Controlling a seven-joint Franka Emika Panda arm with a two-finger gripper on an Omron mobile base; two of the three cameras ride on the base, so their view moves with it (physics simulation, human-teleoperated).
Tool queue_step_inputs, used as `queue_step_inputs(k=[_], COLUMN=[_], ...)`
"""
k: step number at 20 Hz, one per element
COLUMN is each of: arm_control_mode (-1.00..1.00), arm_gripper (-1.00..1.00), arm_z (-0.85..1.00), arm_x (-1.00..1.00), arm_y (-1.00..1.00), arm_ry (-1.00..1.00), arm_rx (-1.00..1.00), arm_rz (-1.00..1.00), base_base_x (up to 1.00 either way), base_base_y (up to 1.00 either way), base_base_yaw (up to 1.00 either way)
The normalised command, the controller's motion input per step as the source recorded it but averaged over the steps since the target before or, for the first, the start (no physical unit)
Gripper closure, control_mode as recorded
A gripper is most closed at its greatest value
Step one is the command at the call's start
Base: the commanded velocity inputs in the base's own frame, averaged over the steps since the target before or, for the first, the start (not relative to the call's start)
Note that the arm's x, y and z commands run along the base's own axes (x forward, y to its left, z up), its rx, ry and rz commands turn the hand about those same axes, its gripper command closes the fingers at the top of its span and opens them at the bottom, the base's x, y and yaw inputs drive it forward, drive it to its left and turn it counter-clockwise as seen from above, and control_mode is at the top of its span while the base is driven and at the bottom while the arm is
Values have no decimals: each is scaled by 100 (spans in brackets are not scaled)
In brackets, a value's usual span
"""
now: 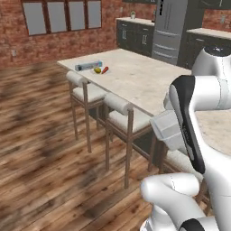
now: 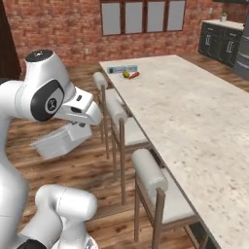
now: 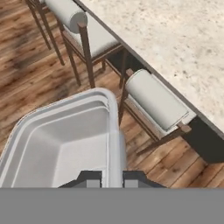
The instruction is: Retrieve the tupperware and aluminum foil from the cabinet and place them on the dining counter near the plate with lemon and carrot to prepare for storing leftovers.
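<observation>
Tupperware (image 3: 65, 140) in transit, clamped by one rim wall in tool (image 3: 109, 177), carried over floor beside stools.

Open side up, long axis running away from tool in hand view. Foil box (image 1: 89, 66) already on desk (image 2: 194, 112) by lemon (image 1: 97, 70) and carrot (image 1: 104, 69), far end. Advisable: keep level, clear stool backs, set down near produce without nudging it.

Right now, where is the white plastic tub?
The white plastic tupperware tub hangs from the gripper, shut on its rim, above the wooden floor beside the cushioned stools.
</observation>
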Motion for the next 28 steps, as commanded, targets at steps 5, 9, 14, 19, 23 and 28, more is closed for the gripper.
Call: queue_step_inputs(k=[5, 9, 14, 19, 23, 28], arm_control_mode=[100, 100, 100, 100, 100, 100], arm_gripper=[100, 100, 100, 100, 100, 100], arm_z=[0, 0, 0, 0, 0, 0], arm_x=[0, 0, 0, 0, 0, 0], arm_y=[0, 0, 0, 0, 0, 0], arm_ry=[0, 0, 0, 0, 0, 0], arm_rx=[0, 0, 0, 0, 0, 0], arm_rz=[0, 0, 0, 0, 0, 0], base_base_x=[94, 94, 97, 99, 93, 84], base_base_y=[85, 100, 100, 100, 100, 100], base_base_yaw=[-45, -44, -43, -43, -42, -40])
